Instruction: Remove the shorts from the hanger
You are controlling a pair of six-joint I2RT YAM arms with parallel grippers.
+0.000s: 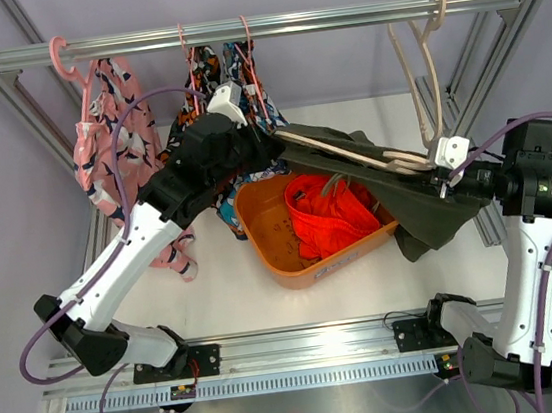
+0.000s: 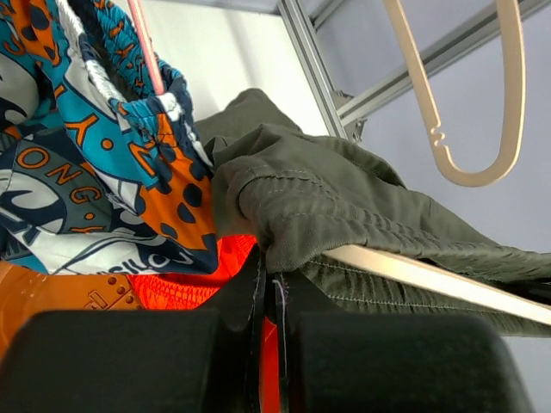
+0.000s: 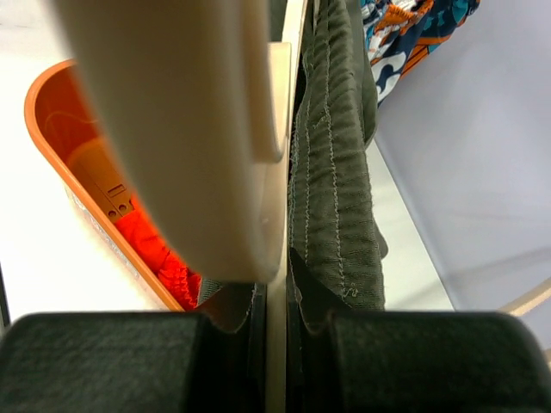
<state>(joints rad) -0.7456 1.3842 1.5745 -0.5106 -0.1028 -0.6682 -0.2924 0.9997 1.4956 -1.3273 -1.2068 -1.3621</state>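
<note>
Above the orange bin, the olive shorts drape over a beige hanger held near level. Left jaws: closed tight, pinching a fold of the waistband at the hanger's left end. Right jaws: narrow, clamped on the hanger's right end; cloth lies alongside and may be caught too. To do well: brace the hanger on the right and draw the waistband leftward along the bar, not upward. Red shorts lie in the bin.
</note>
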